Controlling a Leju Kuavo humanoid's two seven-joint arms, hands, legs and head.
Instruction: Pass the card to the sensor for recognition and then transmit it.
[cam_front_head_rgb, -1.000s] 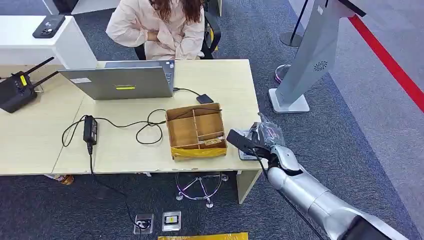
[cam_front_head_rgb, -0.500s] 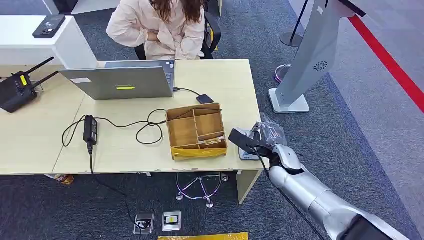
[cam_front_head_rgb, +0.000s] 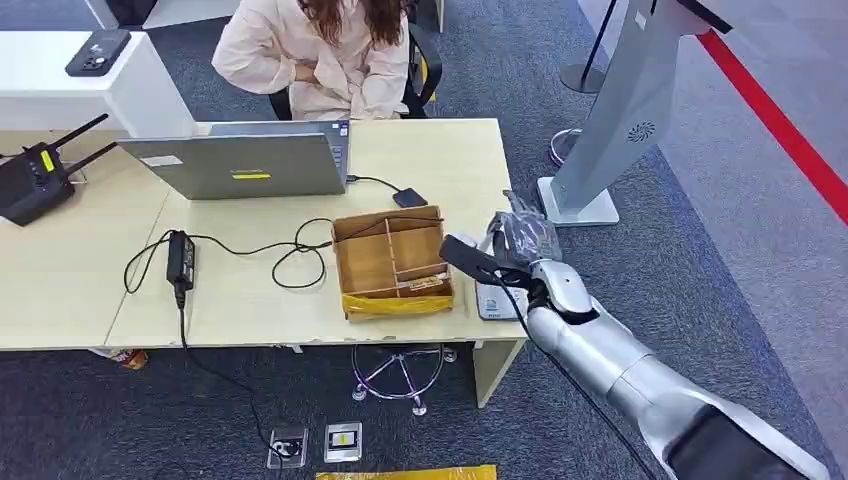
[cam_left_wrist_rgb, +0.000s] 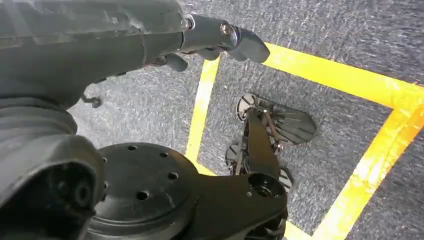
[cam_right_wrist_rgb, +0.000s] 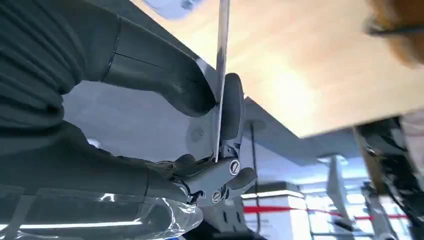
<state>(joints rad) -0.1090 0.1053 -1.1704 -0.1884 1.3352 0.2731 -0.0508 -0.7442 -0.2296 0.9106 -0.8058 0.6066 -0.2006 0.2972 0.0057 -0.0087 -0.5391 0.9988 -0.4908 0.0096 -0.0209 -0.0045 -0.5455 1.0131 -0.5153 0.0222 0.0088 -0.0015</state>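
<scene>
Whitish card (cam_front_head_rgb: 468, 262) pinched edge-on in right hand (cam_front_head_rgb: 535, 285), held above grey sensor (cam_front_head_rgb: 493, 300) at the desk's corner (contact indeterminate).

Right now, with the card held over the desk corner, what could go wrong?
The card is pinched edge-on between thumb and fingers of the right hand; a bump could slip it. The hand hangs close to the wooden box, so a sideways swing may clip it. The grey sensor pad lies at the desk edge and might be nudged off.
</scene>
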